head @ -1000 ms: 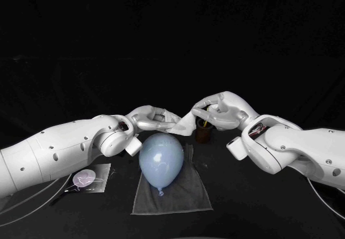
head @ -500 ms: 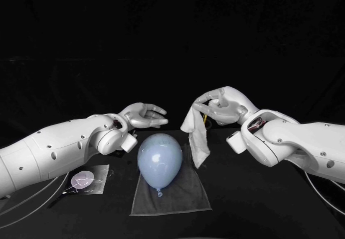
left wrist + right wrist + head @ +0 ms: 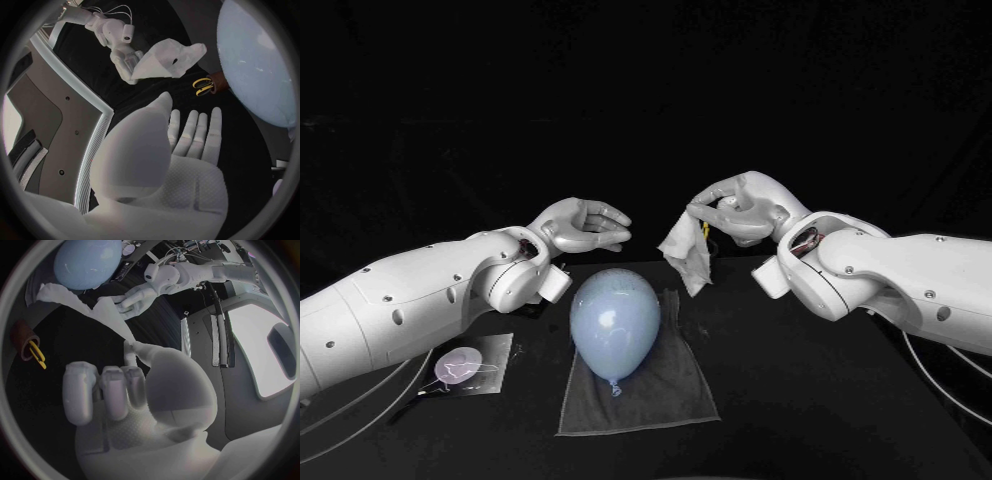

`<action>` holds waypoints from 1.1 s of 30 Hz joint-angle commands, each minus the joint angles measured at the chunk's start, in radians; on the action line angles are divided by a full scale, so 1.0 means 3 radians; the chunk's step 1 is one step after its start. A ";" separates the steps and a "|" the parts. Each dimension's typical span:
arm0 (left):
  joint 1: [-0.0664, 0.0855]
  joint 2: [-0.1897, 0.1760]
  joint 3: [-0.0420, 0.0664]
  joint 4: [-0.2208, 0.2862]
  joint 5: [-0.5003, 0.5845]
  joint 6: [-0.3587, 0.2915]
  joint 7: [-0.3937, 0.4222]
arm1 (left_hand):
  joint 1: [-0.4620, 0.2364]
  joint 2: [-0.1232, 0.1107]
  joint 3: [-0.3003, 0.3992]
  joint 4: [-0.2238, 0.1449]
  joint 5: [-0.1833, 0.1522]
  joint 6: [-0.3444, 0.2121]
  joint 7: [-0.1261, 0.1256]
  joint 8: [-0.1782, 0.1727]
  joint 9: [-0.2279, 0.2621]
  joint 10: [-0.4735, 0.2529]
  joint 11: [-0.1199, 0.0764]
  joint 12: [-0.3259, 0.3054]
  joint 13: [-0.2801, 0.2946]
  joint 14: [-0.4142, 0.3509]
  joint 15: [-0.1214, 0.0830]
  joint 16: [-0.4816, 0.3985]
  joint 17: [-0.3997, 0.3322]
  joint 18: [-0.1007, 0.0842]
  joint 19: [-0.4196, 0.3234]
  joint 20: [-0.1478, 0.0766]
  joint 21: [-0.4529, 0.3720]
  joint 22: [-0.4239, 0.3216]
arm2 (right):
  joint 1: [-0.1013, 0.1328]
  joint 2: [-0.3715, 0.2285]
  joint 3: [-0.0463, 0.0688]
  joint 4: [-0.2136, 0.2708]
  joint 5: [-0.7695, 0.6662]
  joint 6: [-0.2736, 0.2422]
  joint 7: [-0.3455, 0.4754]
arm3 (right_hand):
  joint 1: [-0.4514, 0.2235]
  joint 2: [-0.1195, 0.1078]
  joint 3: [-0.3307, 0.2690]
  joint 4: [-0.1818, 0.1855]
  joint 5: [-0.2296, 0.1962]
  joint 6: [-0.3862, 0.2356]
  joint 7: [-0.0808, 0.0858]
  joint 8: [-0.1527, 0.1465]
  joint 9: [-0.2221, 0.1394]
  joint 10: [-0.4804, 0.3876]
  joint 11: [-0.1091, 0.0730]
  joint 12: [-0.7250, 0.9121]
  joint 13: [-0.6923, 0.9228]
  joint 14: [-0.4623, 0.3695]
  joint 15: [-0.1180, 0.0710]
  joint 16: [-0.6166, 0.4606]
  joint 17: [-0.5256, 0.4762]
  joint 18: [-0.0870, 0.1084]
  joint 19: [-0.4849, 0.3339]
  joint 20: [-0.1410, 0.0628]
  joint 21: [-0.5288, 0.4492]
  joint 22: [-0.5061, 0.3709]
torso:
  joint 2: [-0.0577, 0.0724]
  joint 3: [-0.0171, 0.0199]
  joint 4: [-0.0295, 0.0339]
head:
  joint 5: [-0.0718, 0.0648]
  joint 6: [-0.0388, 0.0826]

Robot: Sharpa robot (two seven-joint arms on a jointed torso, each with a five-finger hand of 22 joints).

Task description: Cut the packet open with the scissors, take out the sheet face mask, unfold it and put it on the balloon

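Observation:
My right hand [image 3: 740, 212] pinches the white sheet mask [image 3: 687, 246], which hangs crumpled above the table just right of the balloon's far end. The pale blue balloon [image 3: 615, 320] lies on a dark grey cloth [image 3: 653, 395]. My left hand [image 3: 583, 226] hovers left of the mask with nothing in it; in the left wrist view its fingers [image 3: 194, 132] are stretched out and apart. That view also has the mask [image 3: 165, 60], the right hand [image 3: 122, 47] and the balloon [image 3: 259, 55]. The cut packet [image 3: 470, 362] lies at the front left.
Yellow-handled scissors [image 3: 203, 85] stand in a brown holder [image 3: 22, 335] on the table behind the hanging mask. The cloth reaches toward the front of the table. Black table surface lies on both sides of it.
My left hand has let go of the mask and drawn back to the left. The mask dropped to hang from my right hand alone.

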 commanded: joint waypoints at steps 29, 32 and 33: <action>-0.0007 0.0020 -0.0001 0.0347 -0.1374 -0.0831 0.0624 | -0.0071 -0.0083 -0.0516 -0.0071 -0.0002 -0.0049 0.0309 -0.0093 -0.0118 -0.0359 0.0014 0.0623 0.0080 -0.0271 0.0000 0.0827 0.0005 0.0082 -0.0016 -0.0023 0.0287 0.0159 | -0.0007 0.0281 0.0003 -0.0194 0.0414 -0.0090 -0.0118 | 0.0009 0.0057 0.0159 -0.0176 0.0007 -0.0003 -0.0019 0.0019 0.0202 0.0313 -0.0017 -0.0024 0.0838 0.0352 -0.0020 0.0012 0.0876 0.0023 0.0176 -0.0022 -0.0049 0.0502 | 0.0000 0.0002 0.0001 | -0.0051 0.0051; -0.0007 0.0048 -0.0006 0.0352 -0.1370 -0.0870 0.0537 | -0.0150 -0.0051 -0.0603 0.0011 -0.0001 0.0119 0.0209 -0.0007 -0.0111 -0.0049 -0.0125 0.0844 0.0152 0.0247 -0.0176 0.1155 0.0079 0.0200 0.0413 -0.0105 0.0554 0.0278 | -0.0007 0.0289 0.0003 -0.0205 0.0504 -0.0093 -0.0090 | 0.0009 0.0060 0.0159 -0.0176 0.0007 -0.0005 -0.0019 0.0020 0.0203 0.0312 -0.0016 -0.0026 0.0837 0.0352 -0.0020 0.0012 0.0876 0.0023 0.0177 -0.0022 -0.0047 0.0504 | 0.0001 0.0000 -0.0001 | -0.0053 0.0051; -0.0007 0.0055 -0.0007 0.0360 -0.1340 -0.0877 0.0506 | -0.0179 -0.0011 -0.0618 0.0058 0.0052 0.0262 0.0144 0.0035 -0.0102 0.0222 -0.0200 0.0971 0.0196 0.0640 -0.0287 0.1368 0.0141 0.0215 0.0693 -0.0211 0.0744 0.0367 | -0.0007 0.0293 0.0003 -0.0210 0.0537 -0.0093 -0.0080 | 0.0009 0.0060 0.0159 -0.0176 0.0007 -0.0005 -0.0019 0.0020 0.0203 0.0312 -0.0016 -0.0026 0.0837 0.0352 -0.0020 0.0012 0.0876 0.0023 0.0177 -0.0022 -0.0047 0.0504 | 0.0001 0.0001 -0.0001 | -0.0050 0.0051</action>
